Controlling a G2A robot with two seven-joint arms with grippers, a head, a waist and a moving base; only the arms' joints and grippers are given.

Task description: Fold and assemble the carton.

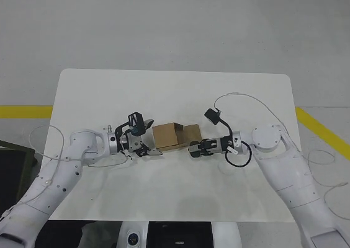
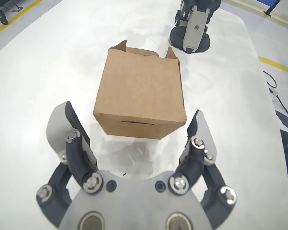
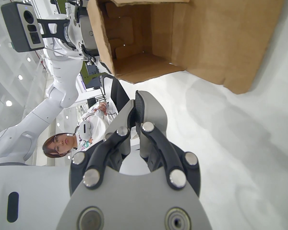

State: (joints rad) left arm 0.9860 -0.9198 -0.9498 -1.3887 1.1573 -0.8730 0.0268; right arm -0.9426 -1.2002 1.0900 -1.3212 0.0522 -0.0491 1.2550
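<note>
The small plain brown cardboard carton (image 2: 140,89) lies on its side on the white table (image 1: 100,93). Its closed, slotted end is just in front of the left gripper (image 2: 132,111), whose fingers are spread wide and not gripping it. The right gripper (image 3: 138,94), fingers pressed together and empty, sits just before the carton's open mouth, near the flat-lying lid flap (image 3: 230,37).

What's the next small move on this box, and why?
Probably ease the left gripper forward to brace the box at its closed end: the fingers stand open just short of it, while the open end faces the shut right gripper.
</note>
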